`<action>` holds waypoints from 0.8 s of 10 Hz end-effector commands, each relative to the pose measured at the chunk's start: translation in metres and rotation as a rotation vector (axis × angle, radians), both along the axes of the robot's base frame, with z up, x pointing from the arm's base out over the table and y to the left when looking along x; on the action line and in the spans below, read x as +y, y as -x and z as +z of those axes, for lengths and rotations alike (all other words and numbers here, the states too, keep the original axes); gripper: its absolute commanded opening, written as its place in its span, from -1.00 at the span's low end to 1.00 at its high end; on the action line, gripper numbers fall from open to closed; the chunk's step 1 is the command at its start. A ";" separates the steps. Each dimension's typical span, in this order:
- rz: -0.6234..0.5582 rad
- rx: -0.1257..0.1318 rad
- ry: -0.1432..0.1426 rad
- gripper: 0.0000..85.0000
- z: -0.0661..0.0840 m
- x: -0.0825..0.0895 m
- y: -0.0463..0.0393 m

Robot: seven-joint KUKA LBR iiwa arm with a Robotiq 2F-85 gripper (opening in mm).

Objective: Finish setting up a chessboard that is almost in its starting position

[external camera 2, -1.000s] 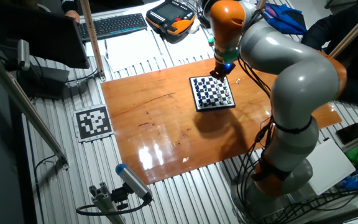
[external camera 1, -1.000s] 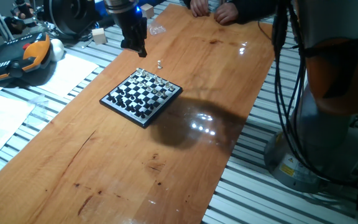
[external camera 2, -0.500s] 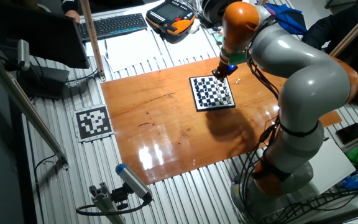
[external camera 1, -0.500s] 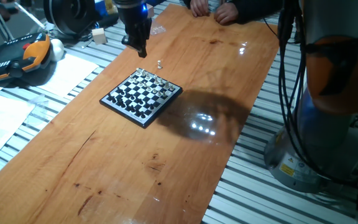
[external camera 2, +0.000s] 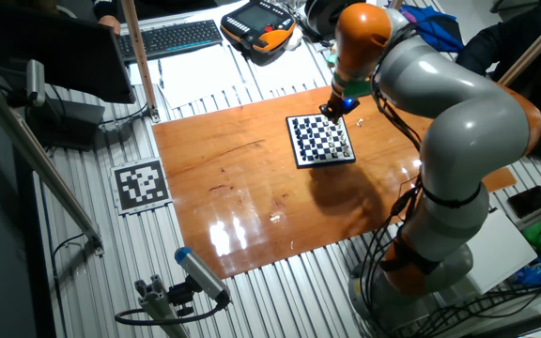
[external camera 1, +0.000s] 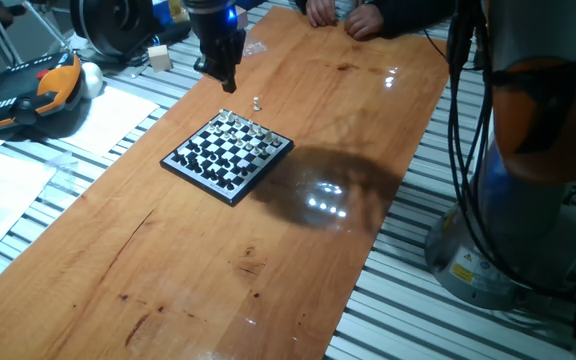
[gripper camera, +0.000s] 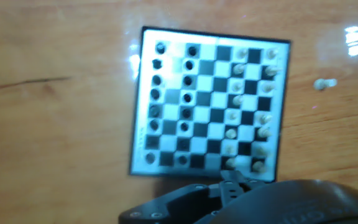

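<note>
Wooden tabletop [external camera 1: 298, 240] carries the chessboard [external camera 1: 228, 156] amid metal slats [external camera 1: 488, 330].

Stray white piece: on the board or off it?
Off. The tiny white chess piece sits on the wooden table, beyond the black-rimmed checkered chessboard; hand view agrees.

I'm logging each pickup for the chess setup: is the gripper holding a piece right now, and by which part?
No, it holds no piece. The gripper hangs above the table beyond the chessboard, fingertips shut. One white piece stands off the board, untouched.
</note>
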State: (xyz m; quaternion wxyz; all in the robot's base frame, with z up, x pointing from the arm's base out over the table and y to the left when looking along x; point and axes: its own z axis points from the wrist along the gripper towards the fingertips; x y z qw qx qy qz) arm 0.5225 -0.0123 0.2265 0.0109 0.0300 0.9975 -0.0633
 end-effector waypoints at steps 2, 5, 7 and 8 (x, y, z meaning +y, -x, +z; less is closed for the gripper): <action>0.054 0.001 0.001 -0.60 -0.023 -0.051 -0.0136; 0.099 0.027 -0.025 -0.60 -0.052 -0.120 -0.0343; 0.132 0.035 -0.010 -0.60 -0.066 -0.157 -0.0417; 0.152 0.044 -0.008 -0.60 -0.068 -0.175 -0.0458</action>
